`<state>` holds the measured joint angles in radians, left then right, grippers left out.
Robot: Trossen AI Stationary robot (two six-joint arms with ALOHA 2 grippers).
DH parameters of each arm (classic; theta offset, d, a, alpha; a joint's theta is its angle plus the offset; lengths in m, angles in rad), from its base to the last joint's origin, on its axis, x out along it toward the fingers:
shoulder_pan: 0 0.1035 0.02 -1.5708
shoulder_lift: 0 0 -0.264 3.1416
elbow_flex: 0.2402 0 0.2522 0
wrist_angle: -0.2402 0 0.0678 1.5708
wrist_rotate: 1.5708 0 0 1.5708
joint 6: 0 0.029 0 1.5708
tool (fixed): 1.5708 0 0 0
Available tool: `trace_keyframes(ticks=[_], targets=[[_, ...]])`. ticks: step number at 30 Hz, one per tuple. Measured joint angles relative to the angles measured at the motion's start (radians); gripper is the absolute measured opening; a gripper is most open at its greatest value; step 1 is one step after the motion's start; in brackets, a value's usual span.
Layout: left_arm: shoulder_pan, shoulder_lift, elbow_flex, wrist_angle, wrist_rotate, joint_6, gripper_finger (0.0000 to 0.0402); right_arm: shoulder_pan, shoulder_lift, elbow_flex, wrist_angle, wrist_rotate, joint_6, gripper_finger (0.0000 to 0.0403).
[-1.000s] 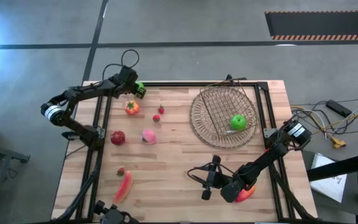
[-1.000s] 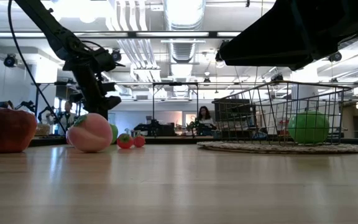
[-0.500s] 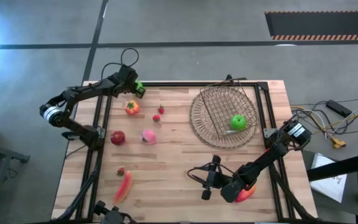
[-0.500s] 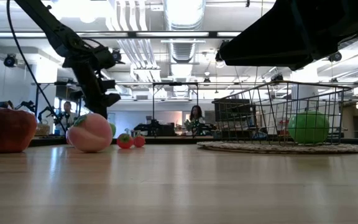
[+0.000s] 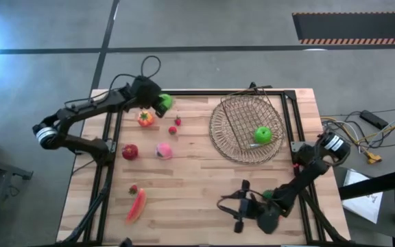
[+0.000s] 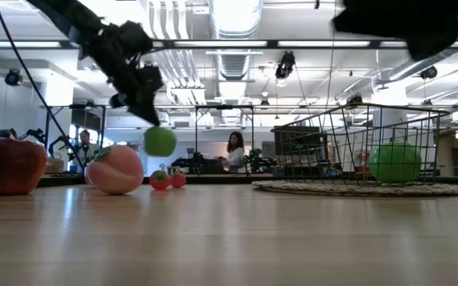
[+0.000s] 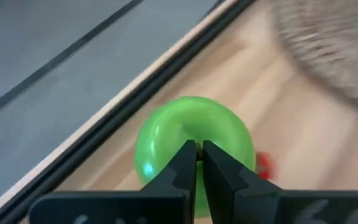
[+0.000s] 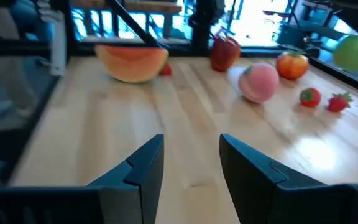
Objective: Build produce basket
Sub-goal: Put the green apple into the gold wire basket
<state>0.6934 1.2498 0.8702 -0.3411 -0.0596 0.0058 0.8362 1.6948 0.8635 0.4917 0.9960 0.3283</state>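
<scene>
1. I have the left gripper (image 5: pixel 158 103) at the far left corner of the table (image 5: pixel 197 199), its fingers pinched tight at the top of a green apple (image 5: pixel 163 103). In the left wrist view the two fingertips (image 7: pixel 185 158) nearly meet over the apple's dimple, so I judge the hold is on the stem, though the stem itself is hidden.
2. In the low view the apple (image 6: pixel 160 141) hangs clear of the wood, above the peach (image 6: pixel 114 168) and the small strawberries (image 6: pixel 168 180). I judge it is lifted so it can travel over the other produce to the basket (image 5: pixel 247 129).
3. The apple is round, with no real long axis; its stem end points up into the fingers and it dangles below them.
4. The basket sits at the far right of the table and already holds another green apple (image 5: pixel 262 134).
5. My right gripper (image 5: pixel 242 208) hovers low near the front right edge, jaws partly apart and holding nothing, facing across the table.
6. Waiting on the wood: tomato (image 5: pixel 145 119), red apple (image 5: pixel 129 151) and the melon wedge (image 5: pixel 136 204), which lies front to back with a slight tilt.
</scene>
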Motion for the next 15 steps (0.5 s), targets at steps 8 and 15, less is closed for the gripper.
trace_keyframes(ticks=[8,15], targets=[[-0.254,0.103,0.21,0.044,0.002,-0.049,0.0,0.179,-0.058,0.0,-0.074,0.215,0.081,0.0148],[-0.335,0.345,0.537,0.044,0.004,-0.021,0.0,0.265,-0.058,0.0,-0.068,0.42,0.083,0.0148]])
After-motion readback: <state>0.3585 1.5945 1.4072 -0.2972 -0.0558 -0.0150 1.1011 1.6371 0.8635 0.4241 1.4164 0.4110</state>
